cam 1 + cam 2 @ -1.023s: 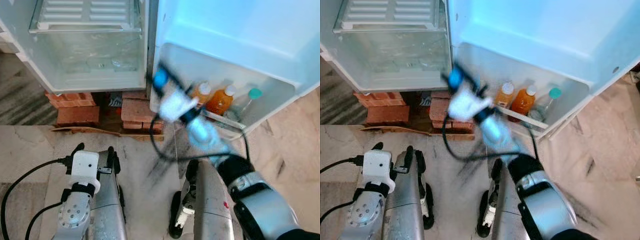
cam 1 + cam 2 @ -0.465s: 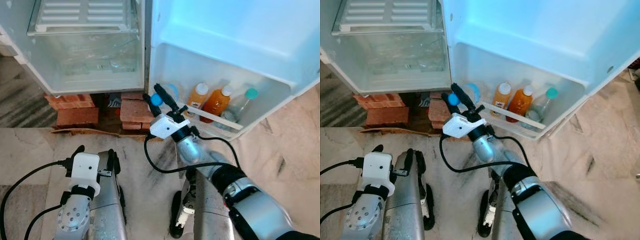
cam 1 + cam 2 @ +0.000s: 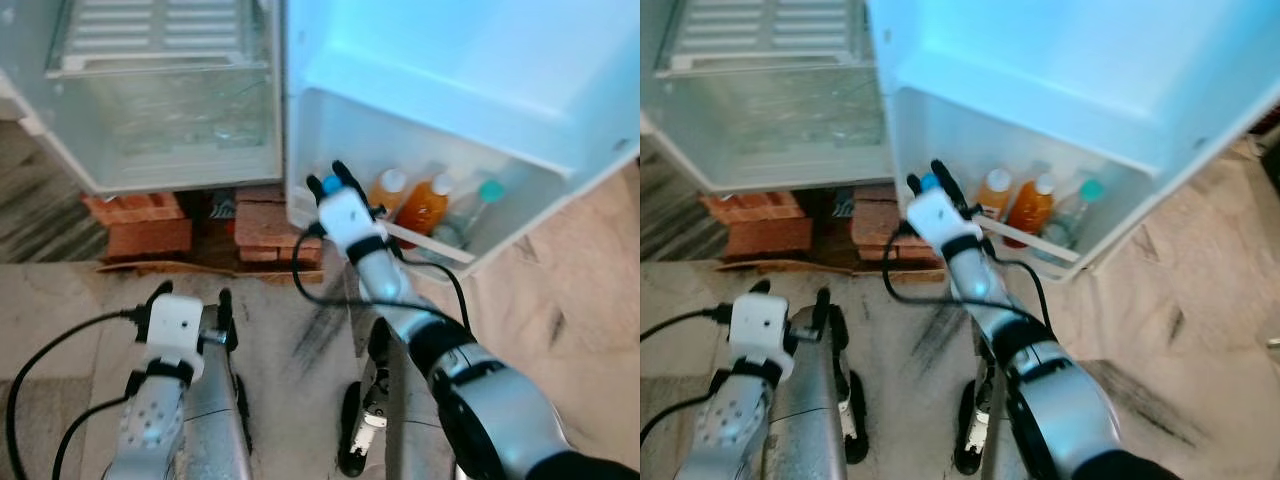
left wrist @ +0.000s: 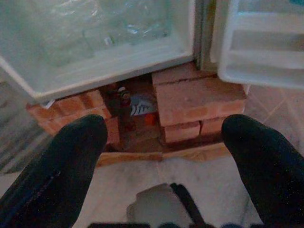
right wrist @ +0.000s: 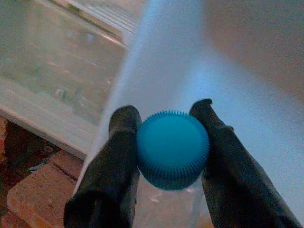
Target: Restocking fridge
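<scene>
A: What is the right gripper (image 3: 333, 180) doing?

B: It is reaching into the left end of the door shelf (image 3: 440, 243), and its two fingers (image 5: 115, 156) are clamping the blue cap (image 5: 173, 148) of a clear bottle (image 5: 166, 204). In the right wrist view the cap is sitting squarely between them, with a finger touching it on each side.

A: So where is the bottle lying relative to the gripper?

B: Right in it, held at the neck. The body is extending down below the fingers, so I'm judging its long axis to be running roughly upright, across the fingers, and pointing down into the shelf.

A: And its neighbours?

B: To its right, two orange bottles (image 3: 423, 204) are standing upright behind the rail, and a clear bottle with a teal cap (image 3: 482, 197) is standing further right. The held bottle is going in at the empty left end, near the hinge edge.

A: Which relation matters for the next move?

B: Whether the base is sitting on the shelf floor behind the rail. That is hidden by the gripper, so I cannot tell. If it is seated, the fingers need only part and back out toward the robot.

A: And the left gripper (image 4: 161, 142)?

B: It is hanging idle low over the floor (image 3: 60, 300), fingers spread wide apart, facing the bricks (image 4: 199, 102) under the fridge (image 3: 170, 110). The right arm is plainly the nearer one.
</scene>
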Tool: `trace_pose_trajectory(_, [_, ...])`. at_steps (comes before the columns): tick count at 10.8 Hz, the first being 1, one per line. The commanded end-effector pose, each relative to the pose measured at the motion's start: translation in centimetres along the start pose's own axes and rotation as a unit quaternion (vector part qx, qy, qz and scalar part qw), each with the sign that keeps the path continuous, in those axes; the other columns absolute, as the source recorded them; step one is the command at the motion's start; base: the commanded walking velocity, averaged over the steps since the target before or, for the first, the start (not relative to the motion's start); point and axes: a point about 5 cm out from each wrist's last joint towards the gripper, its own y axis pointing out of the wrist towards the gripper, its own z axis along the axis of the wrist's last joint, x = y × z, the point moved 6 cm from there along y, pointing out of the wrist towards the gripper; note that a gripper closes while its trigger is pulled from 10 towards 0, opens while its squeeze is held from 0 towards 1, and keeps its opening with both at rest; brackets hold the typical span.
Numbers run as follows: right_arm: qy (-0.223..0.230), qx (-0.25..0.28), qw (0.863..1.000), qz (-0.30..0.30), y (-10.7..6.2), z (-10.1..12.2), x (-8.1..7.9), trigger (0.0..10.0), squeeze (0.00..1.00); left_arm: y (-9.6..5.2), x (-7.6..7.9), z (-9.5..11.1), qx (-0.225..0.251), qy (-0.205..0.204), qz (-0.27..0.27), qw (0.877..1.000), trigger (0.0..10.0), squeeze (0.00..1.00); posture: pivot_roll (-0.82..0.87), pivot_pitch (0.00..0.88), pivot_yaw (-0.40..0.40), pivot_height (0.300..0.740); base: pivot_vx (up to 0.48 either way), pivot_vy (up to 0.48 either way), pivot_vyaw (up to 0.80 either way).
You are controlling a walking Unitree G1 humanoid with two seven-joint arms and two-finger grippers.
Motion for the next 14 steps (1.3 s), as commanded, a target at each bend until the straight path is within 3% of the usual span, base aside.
trace_pose_trajectory(1, [0.042,-0.06,0.997,0.034,-1.0,-2.3,-2.1,10.0,0.0,-0.5,0.5,-1.4,-0.023,-0.001,-0.006,1.0,10.0,0.0,0.29,0.312,-0.09,0.532,0.0,0.0,0.0])
trace_pose_trajectory(2, [0.056,-0.05,0.997,0.027,0.0,-1.2,-1.7,10.0,1.0,-0.3,0.8,-1.5,-0.023,-0.002,-0.007,1.0,10.0,0.0,0.29,0.297,-0.096,0.532,0.0,0.0,0.0])
trace_pose_trajectory(5, [0.114,0.0,0.993,0.028,2.3,2.4,-1.1,10.0,1.0,0.8,0.7,-1.5,-0.017,-0.004,0.001,1.0,10.0,0.0,0.28,0.264,-0.116,0.532,0.0,0.0,0.0])
trace_pose_trajectory(7, [0.124,0.02,0.992,0.014,2.4,2.8,0.9,10.0,1.0,1.7,0.8,-1.5,-0.012,-0.007,0.005,1.0,10.0,0.0,0.25,0.232,-0.122,0.532,0.0,0.0,0.0])
trace_pose_trajectory(10, [0.112,0.034,0.993,-0.017,1.3,1.7,4.6,10.0,1.0,3.4,0.6,-1.2,-0.002,-0.007,0.008,1.0,10.0,0.0,0.23,0.183,-0.118,0.532,0.0,0.0,0.0])
trace_pose_trajectory(12, [0.128,0.044,0.99,-0.023,0.1,1.3,5.6,10.0,1.0,4.1,0.3,-1.1,0.004,-0.008,0.014,1.0,10.0,0.0,0.21,0.139,-0.102,0.532,0.0,0.0,0.0])
trace_pose_trajectory(14, [0.152,0.029,0.987,-0.036,-4.4,-1.1,5.6,10.0,1.0,3.2,-0.3,-1.7,0.002,-0.013,0.023,1.0,10.0,0.0,0.19,0.103,-0.098,0.532,0.0,0.0,0.0])
